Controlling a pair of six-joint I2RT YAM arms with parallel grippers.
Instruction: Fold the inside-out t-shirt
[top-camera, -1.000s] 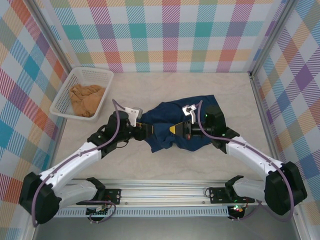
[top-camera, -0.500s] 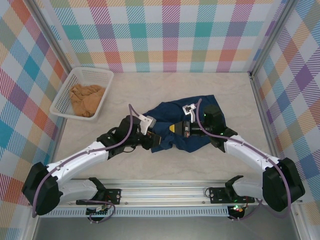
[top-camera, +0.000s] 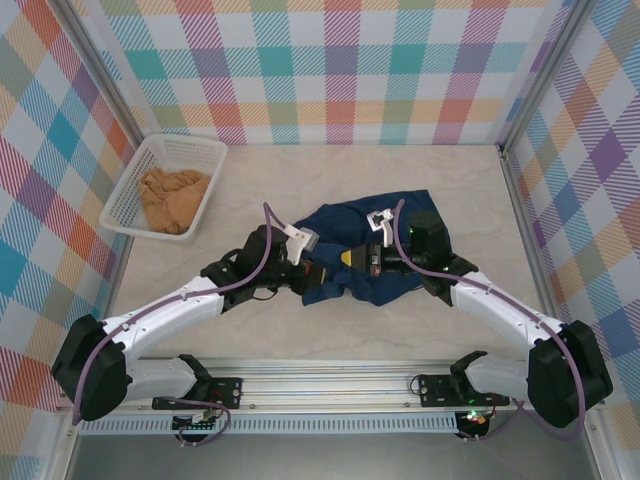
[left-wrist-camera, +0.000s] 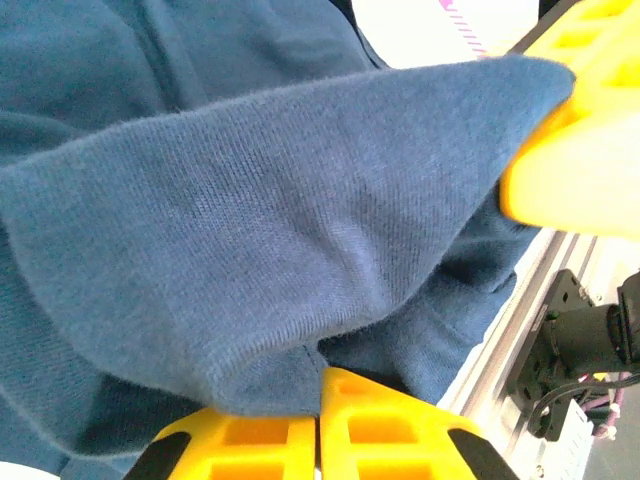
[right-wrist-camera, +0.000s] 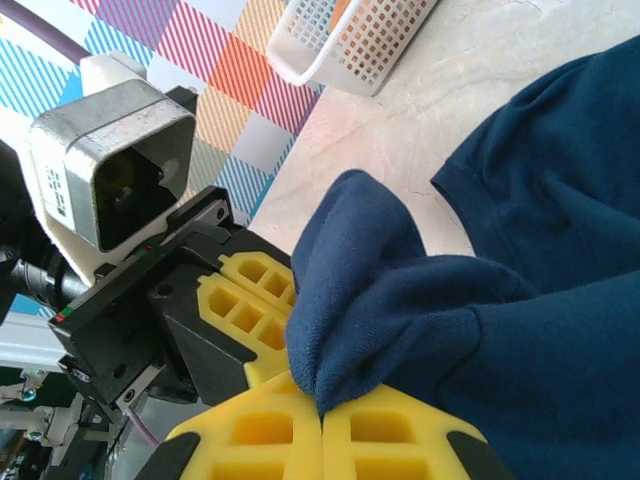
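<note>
The inside-out t-shirt (top-camera: 345, 222) lies crumpled in a dark navy heap mid-table. My right gripper (top-camera: 350, 258) is near its middle, shut on a raised fold of the navy cloth (right-wrist-camera: 400, 300), which runs down between the yellow fingers (right-wrist-camera: 322, 405). My left gripper (top-camera: 318, 272) faces it from the left. Its yellow fingers (right-wrist-camera: 245, 310) press against the same fold. In the left wrist view my left gripper (left-wrist-camera: 320, 385) has its jaws together, with the t-shirt (left-wrist-camera: 260, 220) meeting the seam between them. The right gripper's yellow finger (left-wrist-camera: 590, 120) holds the cloth's raised fold.
A white mesh basket (top-camera: 165, 150) stands at the back left and holds a tan-orange garment (top-camera: 175, 200). The same basket (right-wrist-camera: 350, 40) appears at the top of the right wrist view. Plaid walls close in the table on three sides. A metal rail (top-camera: 330, 395) runs along the near edge.
My left gripper has moved a little right and toward the front at the shirt's left edge and has closed there. The right gripper has stayed shut on its fold, nearly still.
</note>
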